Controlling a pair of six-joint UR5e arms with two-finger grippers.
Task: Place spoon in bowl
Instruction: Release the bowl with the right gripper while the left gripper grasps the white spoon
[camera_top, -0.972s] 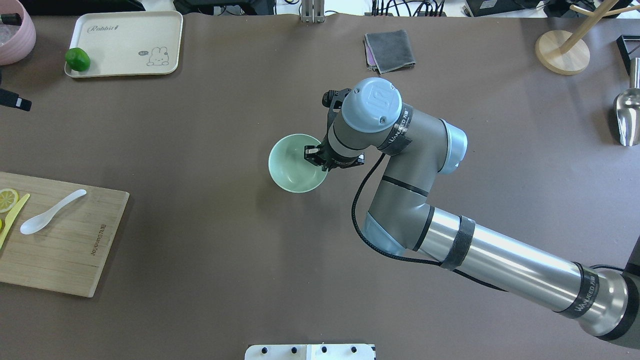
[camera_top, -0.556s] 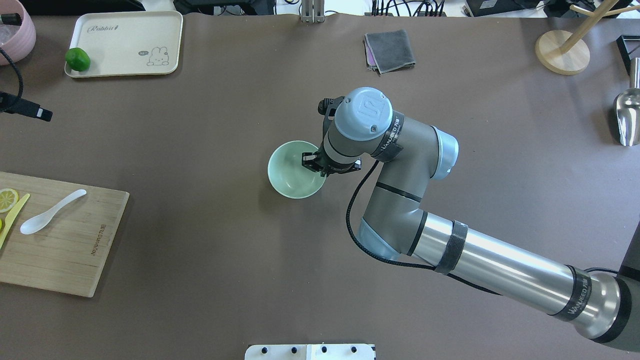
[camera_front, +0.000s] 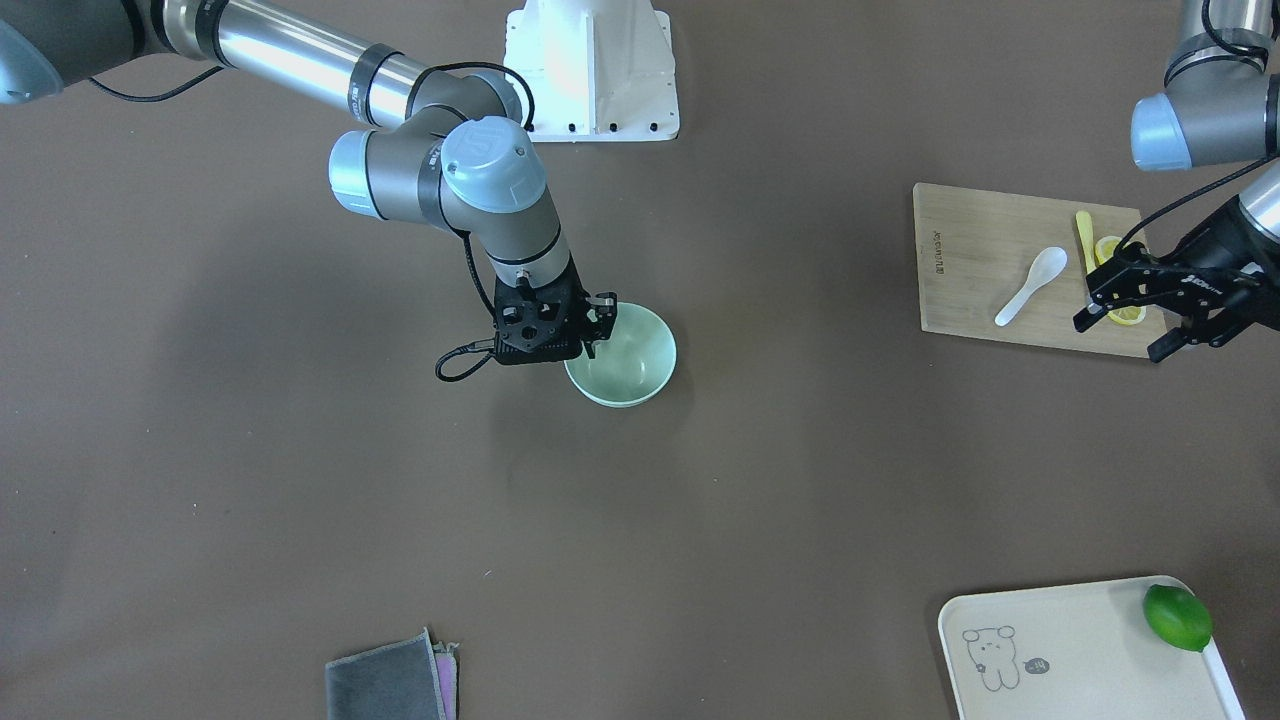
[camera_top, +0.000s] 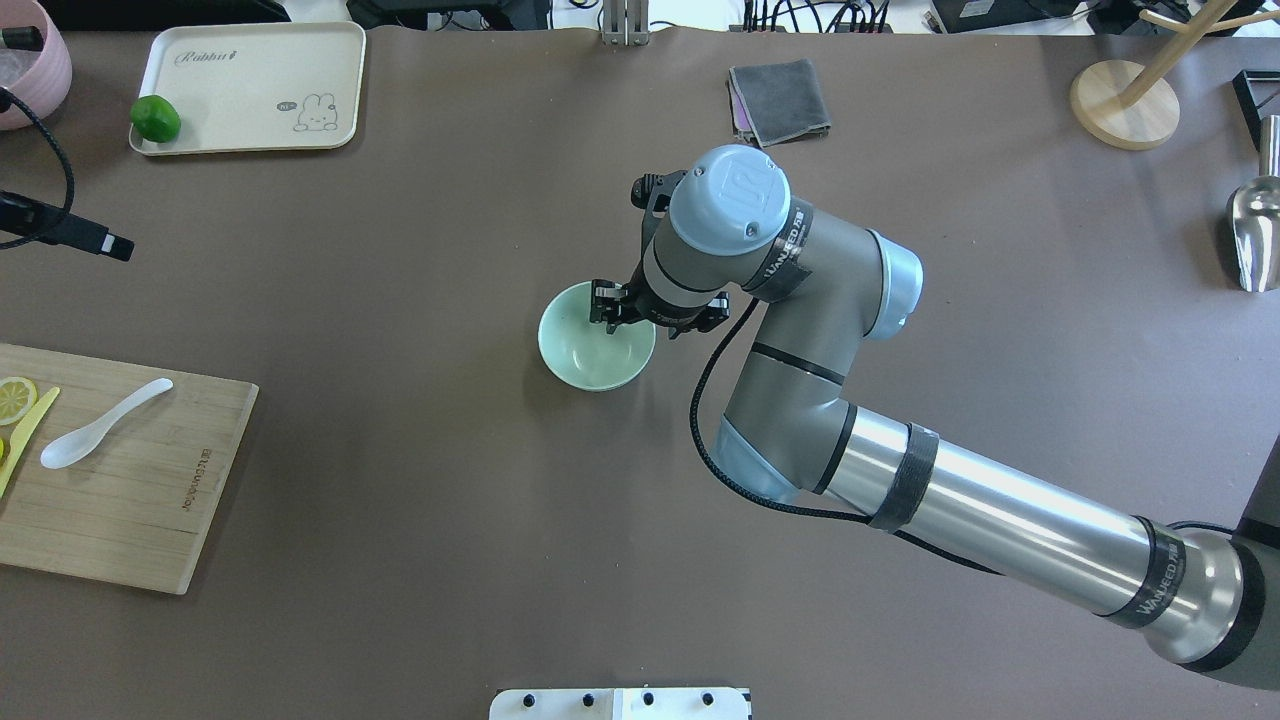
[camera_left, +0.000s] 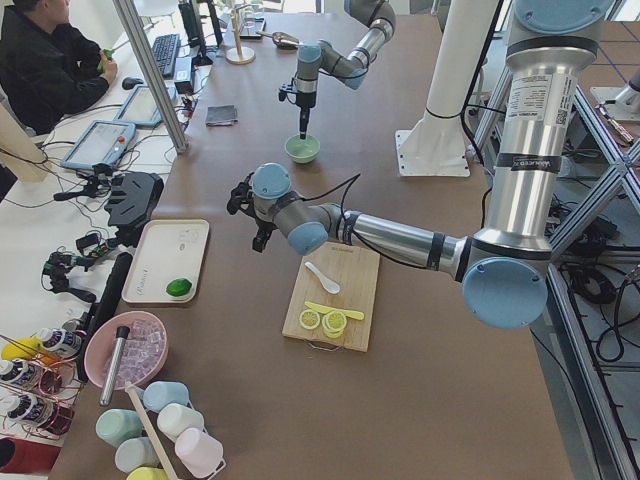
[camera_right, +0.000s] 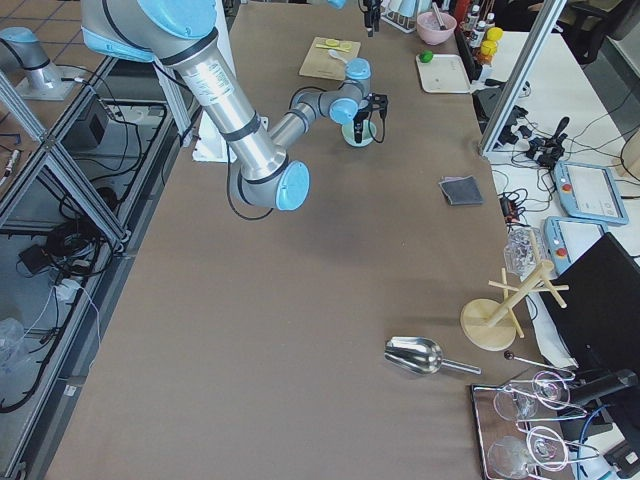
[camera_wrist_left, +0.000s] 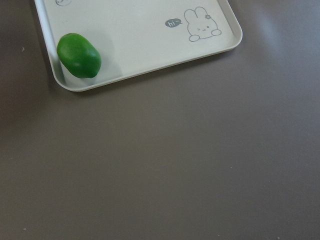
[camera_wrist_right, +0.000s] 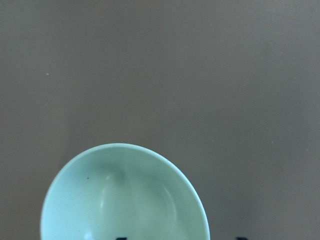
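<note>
1. Spoon (camera_top: 100, 423): your white spoon lies flat on the bamboo cutting board (camera_top: 150, 500) at the table's left edge, toward the robot's side. Its scoop points to that edge, with a yellow knife (camera_top: 30, 435) and a lemon slice (camera_top: 15, 398) just beside it.
2. The left gripper (camera_front: 1118, 340) hangs over the left edge near the board's far end, its jaws spread wide and holding nothing.
3. At the middle of the tabletop you have the mint bowl (camera_top: 585, 360), upright (and well apart from the spoon).
4. The right gripper (camera_top: 625, 312) is at the bowl's far-right rim with its jaws parted, one fingertip inside the wall and one outside. It clamps nothing, and you cannot tell whether it touches the rim.
5. At the far left corner a cream tray (camera_top: 250, 90) carries a lime (camera_top: 155, 118).
</note>
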